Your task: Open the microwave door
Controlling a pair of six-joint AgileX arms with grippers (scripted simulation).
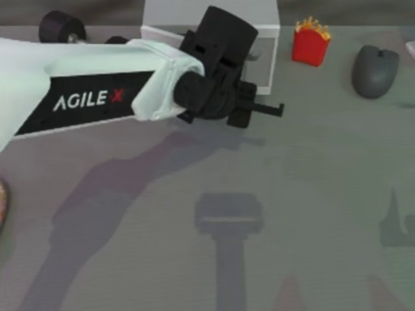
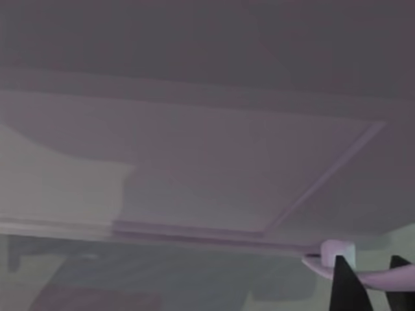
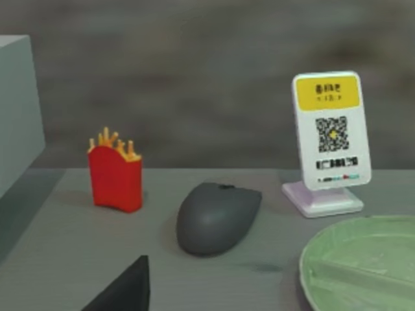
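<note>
The light grey microwave stands at the back middle of the table. My left arm reaches across from the left, and its gripper is just in front of the microwave's right front corner. In the left wrist view the microwave door, with its pale window, fills the frame. The handle bar runs between the two dark fingertips of the left gripper, which are shut on it. My right arm is out of the top view. Only a dark part of its gripper shows in the right wrist view.
A red box of fries and a grey computer mouse sit right of the microwave. A QR-code stand and a green plate lie further right. A black dumbbell lies at the back left.
</note>
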